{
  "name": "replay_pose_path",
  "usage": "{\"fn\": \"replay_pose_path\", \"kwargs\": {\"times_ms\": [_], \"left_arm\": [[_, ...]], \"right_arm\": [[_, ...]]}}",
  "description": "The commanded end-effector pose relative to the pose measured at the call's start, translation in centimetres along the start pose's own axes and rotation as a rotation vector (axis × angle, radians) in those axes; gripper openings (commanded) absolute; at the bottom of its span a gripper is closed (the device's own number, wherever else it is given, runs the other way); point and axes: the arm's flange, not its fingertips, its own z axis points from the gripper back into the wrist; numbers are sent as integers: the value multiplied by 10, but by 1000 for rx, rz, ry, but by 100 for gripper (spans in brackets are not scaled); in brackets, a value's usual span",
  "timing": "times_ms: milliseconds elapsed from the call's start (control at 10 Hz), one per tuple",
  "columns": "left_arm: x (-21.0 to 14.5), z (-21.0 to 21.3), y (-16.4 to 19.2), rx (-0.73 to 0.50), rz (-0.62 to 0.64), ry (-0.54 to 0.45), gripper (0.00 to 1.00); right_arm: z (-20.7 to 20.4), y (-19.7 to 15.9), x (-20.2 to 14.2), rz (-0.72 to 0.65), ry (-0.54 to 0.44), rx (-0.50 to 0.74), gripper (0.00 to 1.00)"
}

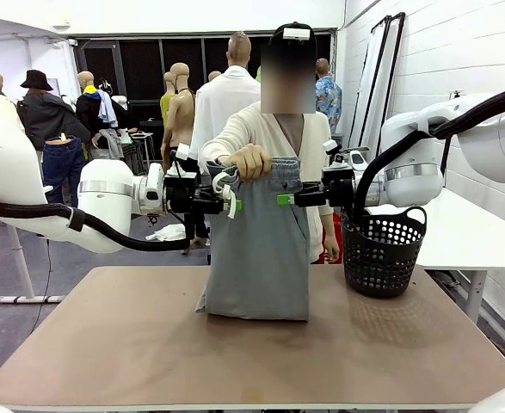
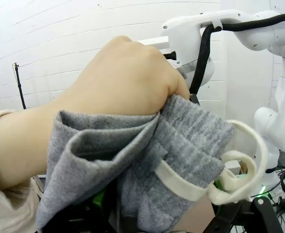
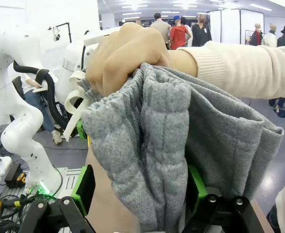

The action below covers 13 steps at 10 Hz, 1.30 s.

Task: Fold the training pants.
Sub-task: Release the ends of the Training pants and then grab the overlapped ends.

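Note:
The light grey training pants (image 1: 261, 249) hang upright over the table, their lower end resting on it. A person's hand (image 1: 250, 161) grips the gathered waistband at its middle. My left gripper (image 1: 232, 205) is at the waistband's left corner and my right gripper (image 1: 285, 200) is at its right corner. In the left wrist view the grey fabric (image 2: 181, 145) and white drawstring (image 2: 239, 165) lie between the wide-apart green pads of my left gripper (image 2: 161, 194). In the right wrist view the bunched waistband (image 3: 181, 131) sits between the spread fingers of my right gripper (image 3: 140, 189), with the hand (image 3: 127, 53) above.
A black perforated basket (image 1: 383, 249) stands at the table's far right. The brown table (image 1: 149, 335) has bare room in front of and beside the pants. The person stands at the far edge, right behind the pants.

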Motion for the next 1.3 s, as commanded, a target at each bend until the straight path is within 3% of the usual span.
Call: {"fn": "replay_pose_path", "kwargs": {"times_ms": [0,1200], "left_arm": [[2,8,-7,27,8,27,100],[-3,42,-24,183,53,34,100]], "right_arm": [[6,-1,2,7,37,-14,93],[34,0,-4,12,17,-87,93]]}}
